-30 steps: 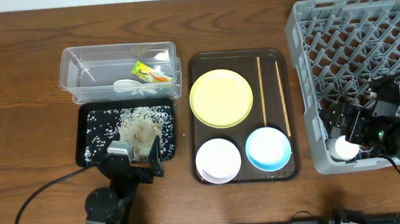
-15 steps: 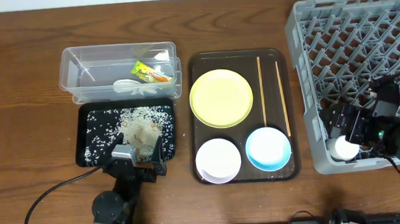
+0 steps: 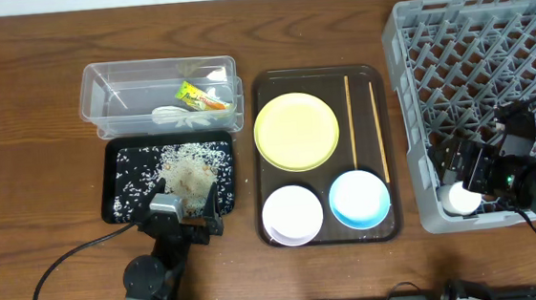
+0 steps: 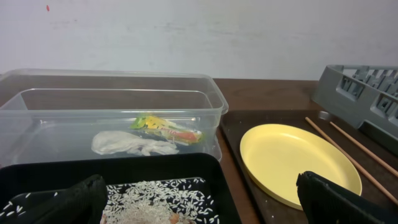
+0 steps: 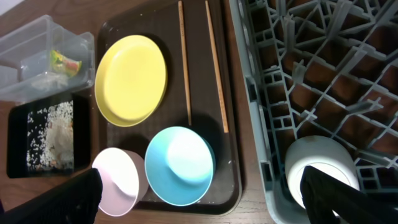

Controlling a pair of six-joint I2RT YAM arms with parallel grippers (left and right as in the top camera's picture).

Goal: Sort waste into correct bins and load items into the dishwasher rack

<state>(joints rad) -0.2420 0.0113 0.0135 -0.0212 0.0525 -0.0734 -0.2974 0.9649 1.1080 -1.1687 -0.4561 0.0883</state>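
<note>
Left tool [image 3: 185, 195], spread apart, is hovering at the black tray's [image 3: 108, 182] near edge; right tool [image 3: 453, 181], also apart, is hanging over the rack [image 3: 488, 18]; wrapper [image 3: 200, 96], print illegible, is lying in the tub [image 3: 114, 85].

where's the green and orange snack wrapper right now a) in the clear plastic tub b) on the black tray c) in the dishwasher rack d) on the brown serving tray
A: the snack wrapper lies inside the clear plastic tub, next to the white crumpled scrap.
</note>
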